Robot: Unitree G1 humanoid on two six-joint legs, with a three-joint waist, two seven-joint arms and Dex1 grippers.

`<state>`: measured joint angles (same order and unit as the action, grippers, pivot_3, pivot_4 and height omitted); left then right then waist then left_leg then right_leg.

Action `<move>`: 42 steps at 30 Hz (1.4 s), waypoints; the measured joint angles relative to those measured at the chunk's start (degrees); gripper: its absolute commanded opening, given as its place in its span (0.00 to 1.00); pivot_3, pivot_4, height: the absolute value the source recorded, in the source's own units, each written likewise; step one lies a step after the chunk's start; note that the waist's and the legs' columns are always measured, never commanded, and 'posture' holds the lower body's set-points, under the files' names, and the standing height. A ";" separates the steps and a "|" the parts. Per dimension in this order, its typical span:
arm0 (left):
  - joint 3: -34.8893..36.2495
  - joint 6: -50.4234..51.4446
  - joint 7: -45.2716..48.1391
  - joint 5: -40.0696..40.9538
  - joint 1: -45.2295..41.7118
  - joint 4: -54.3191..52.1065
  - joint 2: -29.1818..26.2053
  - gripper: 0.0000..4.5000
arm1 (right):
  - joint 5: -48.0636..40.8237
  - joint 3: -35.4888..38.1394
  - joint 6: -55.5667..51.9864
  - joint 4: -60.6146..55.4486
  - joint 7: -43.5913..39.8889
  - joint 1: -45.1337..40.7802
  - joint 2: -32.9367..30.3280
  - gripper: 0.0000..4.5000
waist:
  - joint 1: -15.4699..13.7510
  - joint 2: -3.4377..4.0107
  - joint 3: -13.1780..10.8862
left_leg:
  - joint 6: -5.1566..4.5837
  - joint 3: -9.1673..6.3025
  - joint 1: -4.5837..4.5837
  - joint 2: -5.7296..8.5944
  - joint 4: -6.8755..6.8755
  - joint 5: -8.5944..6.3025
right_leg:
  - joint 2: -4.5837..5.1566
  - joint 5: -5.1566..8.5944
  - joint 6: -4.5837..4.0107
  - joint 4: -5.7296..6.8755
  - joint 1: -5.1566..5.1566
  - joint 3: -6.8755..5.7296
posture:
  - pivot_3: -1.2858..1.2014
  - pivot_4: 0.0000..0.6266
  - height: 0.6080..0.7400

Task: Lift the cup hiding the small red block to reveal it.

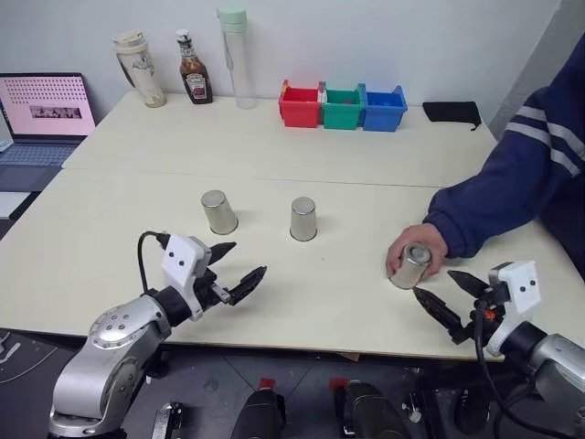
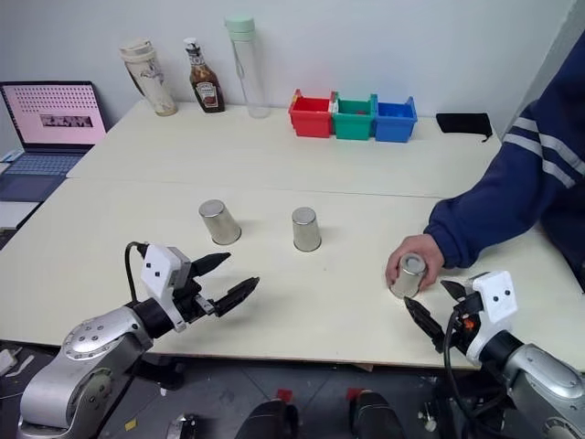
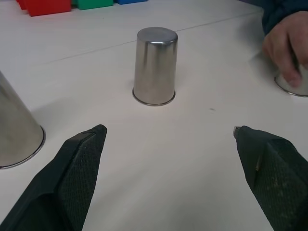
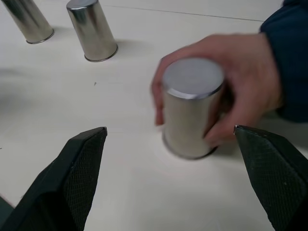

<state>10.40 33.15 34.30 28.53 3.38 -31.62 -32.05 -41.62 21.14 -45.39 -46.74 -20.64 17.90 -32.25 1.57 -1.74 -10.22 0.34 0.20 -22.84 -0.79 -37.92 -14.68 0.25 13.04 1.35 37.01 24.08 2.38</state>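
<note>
Three shiny silver cups stand upside down on the pale table (image 1: 137, 265): a left cup (image 1: 218, 211), a middle cup (image 1: 303, 219) and a right cup (image 1: 412, 266). A person's hand (image 1: 422, 245) in a dark blue sleeve grips the right cup. The small red block is hidden. My left gripper (image 1: 249, 259) hovers open near the front edge, short of the left and middle cups, with nothing between its fingers. My right gripper (image 1: 433, 283) is open just in front of the right cup (image 4: 190, 108) and the hand (image 4: 240, 91), apart from both.
Red (image 1: 300, 105), green (image 1: 342, 107) and blue (image 1: 383, 109) bins line the back of the table. A tall clear bottle (image 1: 237, 59), a sauce bottle (image 1: 194, 69) and a tumbler (image 1: 139, 69) stand back left. A laptop (image 1: 46, 114) sits far left, a black pouch (image 1: 452, 112) back right.
</note>
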 measured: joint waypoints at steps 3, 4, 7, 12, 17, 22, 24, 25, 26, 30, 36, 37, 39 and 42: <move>-0.16 0.02 -0.17 -0.15 0.03 -0.01 -0.01 1.00 | -0.17 0.03 -0.05 0.14 1.09 -0.42 1.05 1.00 | 0.01 0.00 0.00 | 0.00 0.00 0.02 -0.02 -0.05 0.01 | 0.00 0.00 0.00 0.00 0.00 0.00 | 0.52 0.24 1.00; -0.45 0.12 -0.46 -0.16 -0.24 0.01 0.01 1.00 | -0.24 0.02 -0.08 0.43 1.49 -1.04 1.17 1.00 | 0.02 0.00 0.00 | 0.01 0.01 0.02 -0.02 -0.06 0.01 | 0.00 0.00 0.00 0.00 -0.01 0.01 | 0.52 0.24 1.00; -1.15 0.53 -1.21 0.03 -1.40 -0.02 0.50 1.00 | -0.29 0.03 -0.09 0.69 2.05 -1.99 1.17 1.00 | 0.01 0.00 0.00 | 0.00 0.00 0.02 -0.02 -0.08 0.02 | 0.00 0.00 0.00 0.00 -0.02 0.01 | 0.52 0.24 1.00; -1.15 1.40 -1.21 0.39 -1.41 -0.03 0.32 1.00 | -0.39 0.03 -0.12 0.95 2.09 -2.19 1.16 1.00 | 0.01 0.00 0.00 | 0.00 -0.01 0.00 0.00 -0.01 0.01 | -0.04 0.00 0.00 0.01 0.01 0.00 | 0.52 0.24 1.00; -1.12 1.48 -1.24 0.43 -1.44 -0.03 0.26 1.00 | -0.54 0.01 -0.35 0.95 2.21 -2.88 1.15 1.00 | 0.01 0.00 0.00 | 0.00 -0.01 0.00 0.00 0.00 0.01 | -0.05 0.00 0.00 0.01 0.01 0.00 | 0.52 0.24 1.00; -0.98 1.56 -1.26 0.54 -1.44 -0.03 0.13 1.00 | -0.69 -0.08 -1.09 0.95 2.32 -3.40 1.14 1.00 | 0.01 0.00 0.00 | 0.00 -0.01 0.01 0.00 -0.04 0.01 | -0.05 0.00 0.00 0.01 -0.01 0.01 | 0.52 0.24 1.00; -0.96 1.56 -1.38 0.55 -1.49 0.00 -0.07 1.00 | -0.69 -0.10 -1.27 0.95 2.30 -3.40 1.09 1.00 | 0.02 0.00 0.00 | 0.00 -0.01 0.01 -0.01 -0.04 0.01 | -0.04 0.00 0.00 0.01 -0.01 0.01 | 0.52 0.24 1.00; -0.88 1.56 -1.57 0.55 -1.59 0.01 -0.15 1.00 | -0.69 -0.10 -1.33 0.95 2.30 -3.40 1.08 1.00 | 0.02 0.00 0.00 | 0.00 -0.01 0.01 -0.01 -0.04 0.01 | -0.05 0.00 0.00 0.01 -0.01 0.00 | 0.52 0.24 1.00; -0.80 1.56 -1.82 0.55 -1.81 0.06 -0.16 1.00 | -0.70 -0.10 -1.40 0.95 2.29 -3.42 1.08 1.00 | 0.01 0.00 0.00 | 0.00 -0.02 0.00 0.00 -0.03 0.01 | -0.05 0.00 0.00 0.01 -0.01 0.00 | 0.52 0.24 1.00; -0.34 1.56 -2.39 0.55 -2.16 0.30 -0.18 1.00 | -0.71 -0.10 -1.48 0.95 2.25 -3.79 1.07 1.00 | 0.01 0.00 0.00 | 0.00 -0.02 0.00 0.00 -0.02 0.01 | -0.05 0.00 0.00 0.01 0.00 0.00 | 0.52 0.24 1.00; -0.10 1.54 -2.45 0.42 -2.54 0.87 -0.18 1.00 | -0.36 -1.25 -1.38 0.92 1.03 -3.79 -0.45 1.00 | 0.01 0.00 0.00 | 0.00 0.00 0.01 0.01 -0.03 0.01 | -0.05 0.00 0.01 0.02 0.00 0.01 | 0.52 0.24 1.00; -0.10 1.44 -2.37 0.29 -2.54 0.94 -0.26 1.00 | -0.37 -1.58 -1.35 0.92 0.53 -3.82 -0.73 1.00 | 0.02 0.00 0.00 | 0.00 0.00 0.01 0.00 -0.03 0.01 | -0.05 0.00 0.01 0.02 0.00 0.01 | 0.52 0.24 1.00; -0.10 1.20 -2.20 -0.13 -2.67 1.63 -0.45 1.00 | -0.52 -2.35 -1.15 0.88 -1.03 -4.29 -1.60 1.00 | 0.02 0.01 0.00 | 0.00 0.00 0.01 0.00 -0.03 0.01 | -0.05 0.00 0.00 0.02 0.00 0.01 | 0.52 0.24 1.00; -0.11 -0.02 -1.46 -0.92 -3.28 3.09 -0.92 1.00 | -0.40 -2.47 0.64 0.89 -4.99 -6.12 -4.36 1.00 | 0.01 0.00 0.00 | 0.00 -0.01 0.02 0.01 -0.04 0.01 | -0.08 0.00 0.01 0.02 -0.01 -0.02 | 0.52 0.24 1.00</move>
<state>10.29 33.13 32.84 27.60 0.09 -28.53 -32.97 -42.02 18.67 -44.74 -45.85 -25.63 11.78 -36.60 1.58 -1.74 -10.22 0.34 0.19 -22.82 -0.78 -37.96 -14.67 0.17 13.04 1.35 37.03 24.07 2.36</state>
